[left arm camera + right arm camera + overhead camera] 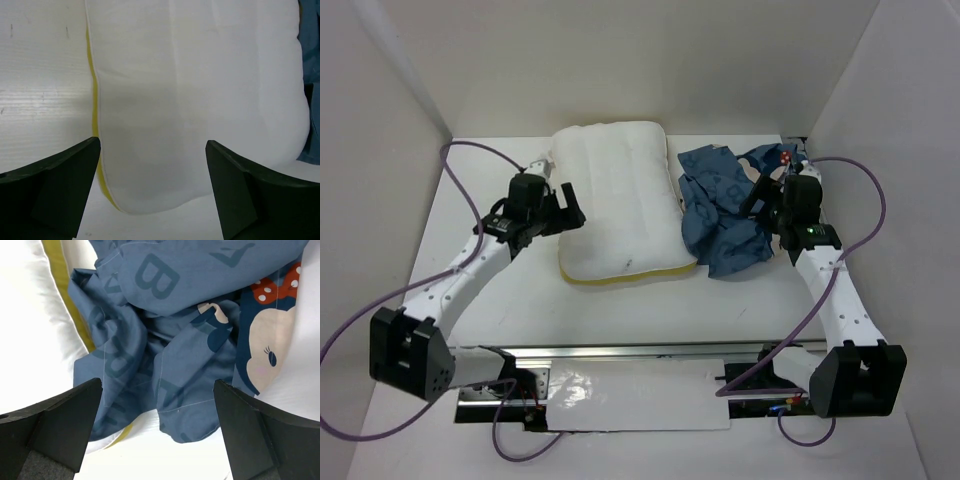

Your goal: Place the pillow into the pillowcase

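Observation:
The white quilted pillow [620,200] with yellow piping lies flat in the middle of the table. It fills the left wrist view [200,100] too. The dark blue pillowcase [725,215] lies crumpled against the pillow's right side, letters and a mouse face with a red bow showing in the right wrist view [170,340]. My left gripper [572,212] is open and empty at the pillow's left edge, its jaws wide apart in the left wrist view [152,187]. My right gripper [760,195] is open and empty well above the pillowcase's right part, as the right wrist view [157,432] shows.
White walls enclose the table [500,280] at the back, left and right. A metal rail [620,352] and a white sheet [630,395] run along the near edge between the arm bases. Purple cables [470,150] loop beside each arm.

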`<state>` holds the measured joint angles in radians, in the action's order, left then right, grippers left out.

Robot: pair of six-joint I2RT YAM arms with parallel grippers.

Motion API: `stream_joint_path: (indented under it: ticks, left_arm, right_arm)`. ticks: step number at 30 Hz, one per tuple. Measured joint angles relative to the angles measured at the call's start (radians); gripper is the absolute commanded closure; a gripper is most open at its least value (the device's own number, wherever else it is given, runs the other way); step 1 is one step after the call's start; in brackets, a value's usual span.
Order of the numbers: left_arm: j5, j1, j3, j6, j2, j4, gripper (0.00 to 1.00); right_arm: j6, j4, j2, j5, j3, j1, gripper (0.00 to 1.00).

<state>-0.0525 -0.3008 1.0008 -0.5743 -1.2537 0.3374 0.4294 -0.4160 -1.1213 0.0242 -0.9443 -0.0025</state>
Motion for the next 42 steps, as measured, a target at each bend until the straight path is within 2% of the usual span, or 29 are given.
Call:
stream_joint_path:
  ticks: [7, 14, 16, 17, 19, 21, 25, 30, 32, 35, 36, 39, 40, 42]
  left_arm:
    - [-0.04, 0.0, 0.256, 0.008, -0.301, -0.001, 0.0]
    - [-0.048, 0.005, 0.383, 0.021, -0.571, 0.008, 0.0]
    - [-0.041, 0.008, 0.411, 0.021, -0.636, 0.023, 0.08]
    - [-0.031, 0.01, 0.431, 0.021, -0.666, 0.027, 0.26]
    - [-0.01, 0.014, 0.463, 0.014, -0.707, 0.029, 0.51]
    - [0.018, 0.018, 0.488, 0.01, -0.727, 0.025, 1.0]
    - [0.041, 0.021, 0.492, -0.005, -0.733, -0.005, 1.0]
    - [-0.05, 0.05, 0.292, -0.093, -0.567, -0.058, 1.0]
    - [-0.114, 0.101, 0.205, -0.163, -0.462, 0.014, 1.0]
    - [-0.256, 0.224, 0.137, -0.286, -0.321, 0.214, 1.0]
    - [-0.307, 0.264, 0.132, -0.325, -0.285, 0.281, 0.92]
    - [-0.43, 0.343, 0.133, -0.389, -0.212, 0.438, 0.38]
    - [-0.447, 0.349, 0.136, -0.394, -0.199, 0.47, 0.02]
    - [-0.443, 0.343, 0.16, -0.394, -0.19, 0.51, 0.0]
  right_arm:
    - [-0.019, 0.025, -0.027, 0.026, 0.001, 0.0, 0.0]
    - [-0.073, 0.039, -0.257, 0.039, -0.09, 0.0, 0.0]
    - [-0.096, 0.041, -0.321, 0.048, -0.137, 0.0, 0.0]
    - [-0.108, 0.043, -0.348, 0.051, -0.157, 0.0, 0.0]
    - [-0.133, 0.064, -0.401, 0.06, -0.189, 0.0, 0.0]
    - [-0.154, 0.1, -0.441, 0.067, -0.196, 0.0, 0.0]
    - [-0.19, 0.133, -0.524, 0.064, -0.202, 0.0, 0.0]
    - [-0.229, 0.155, -0.603, 0.039, -0.209, 0.0, 0.0]
    - [-0.242, 0.167, -0.606, 0.021, -0.209, 0.0, 0.0]
    - [-0.265, 0.198, -0.606, -0.003, -0.21, 0.001, 0.0]
    - [-0.27, 0.204, -0.606, -0.007, -0.21, 0.002, 0.0]
    - [-0.286, 0.233, -0.606, 0.0, -0.209, 0.009, 0.0]
    - [-0.296, 0.243, -0.606, 0.008, -0.209, 0.014, 0.0]
    - [-0.316, 0.256, -0.605, 0.029, -0.209, 0.024, 0.0]
